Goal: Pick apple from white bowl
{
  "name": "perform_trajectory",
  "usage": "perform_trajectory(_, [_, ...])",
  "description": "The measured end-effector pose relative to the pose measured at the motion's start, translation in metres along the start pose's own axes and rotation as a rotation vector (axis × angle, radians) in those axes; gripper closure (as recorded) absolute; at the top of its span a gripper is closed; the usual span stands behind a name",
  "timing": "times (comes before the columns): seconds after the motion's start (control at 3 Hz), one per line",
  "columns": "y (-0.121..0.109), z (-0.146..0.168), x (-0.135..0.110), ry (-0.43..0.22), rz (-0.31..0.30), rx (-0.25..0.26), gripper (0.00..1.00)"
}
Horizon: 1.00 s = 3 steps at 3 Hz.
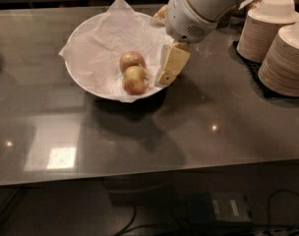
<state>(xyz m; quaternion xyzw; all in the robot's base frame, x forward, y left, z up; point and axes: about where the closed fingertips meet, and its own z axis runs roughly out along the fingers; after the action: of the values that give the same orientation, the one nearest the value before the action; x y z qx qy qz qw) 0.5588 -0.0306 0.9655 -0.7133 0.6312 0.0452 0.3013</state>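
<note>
Two apples (132, 61) in white bowl (88, 85), gripper (164, 78) at its right rim.
Apples touch, lying on crumpled tissue (98, 43) nr bowl's middle; gripper hangs tilted just beside the front apple (135, 79), holding neither (open). Beige plate stacks (287, 58) stand close together on the bench (213, 132), right side.

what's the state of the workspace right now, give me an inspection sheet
surface: dark glossy table, light reflections on it
job's things: white bowl lined with tissue paper; far apple and near apple inside, side by side
clutter: two stacks of paper plates at far right
grippers: gripper at the bowl's right rim, beside the near apple; contact unclear
cables: dark cables below the table
surroundings: dark, nothing seen
</note>
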Motion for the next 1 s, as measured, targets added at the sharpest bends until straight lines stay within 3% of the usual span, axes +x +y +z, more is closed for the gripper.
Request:
perform_trajectory(0.33, [-0.010,0.022,-0.008,-0.032,-0.016,-0.033,0.20])
perform_trajectory(1.0, [-0.019,0.047,-0.015,-0.067,-0.021,-0.069,0.24])
